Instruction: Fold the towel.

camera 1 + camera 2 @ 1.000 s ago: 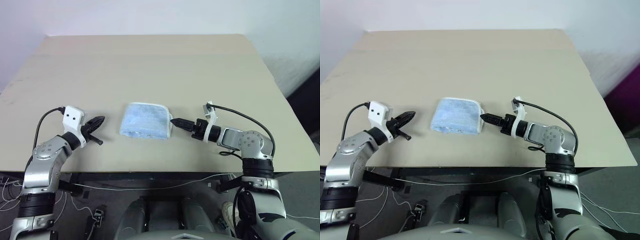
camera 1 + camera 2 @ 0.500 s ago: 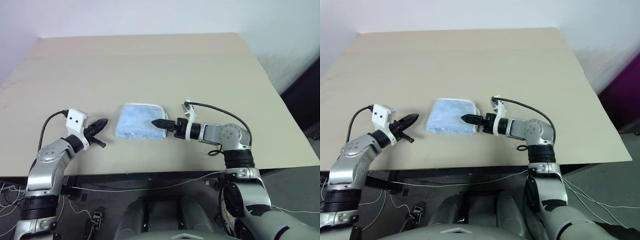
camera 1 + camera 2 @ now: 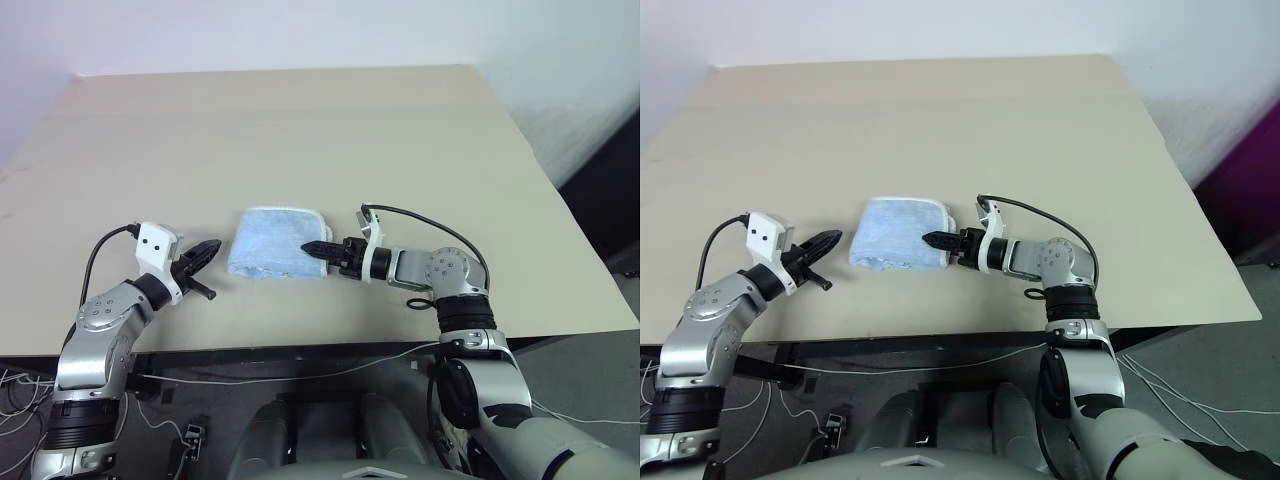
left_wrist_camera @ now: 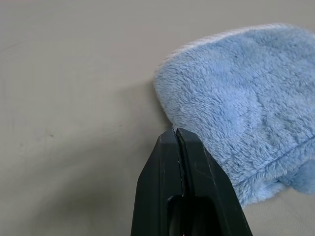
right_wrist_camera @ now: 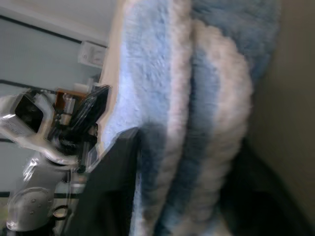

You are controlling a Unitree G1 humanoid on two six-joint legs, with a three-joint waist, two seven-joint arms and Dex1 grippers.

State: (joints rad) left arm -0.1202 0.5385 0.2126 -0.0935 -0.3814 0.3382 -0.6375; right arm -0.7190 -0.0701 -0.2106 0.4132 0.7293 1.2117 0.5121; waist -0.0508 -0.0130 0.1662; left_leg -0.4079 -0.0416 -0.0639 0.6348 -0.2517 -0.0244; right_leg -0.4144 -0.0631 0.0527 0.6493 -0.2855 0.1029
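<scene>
- A wide beige table (image 3: 300, 130) is filling most of the frame.
- A pale wall (image 3: 300, 30) is running along the top edge.
- Cables (image 3: 300, 372) are trailing over dark floor (image 3: 610, 210) at the bottom.

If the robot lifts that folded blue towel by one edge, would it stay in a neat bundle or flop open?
Probably it would flop: the towel is soft, fluffy terry, and the right tool has stacked loose layers between its fingers. It looks light for its bulk, so a push from the shut left tool would likely bunch or slide it. It shouldn't roll or break.
</scene>
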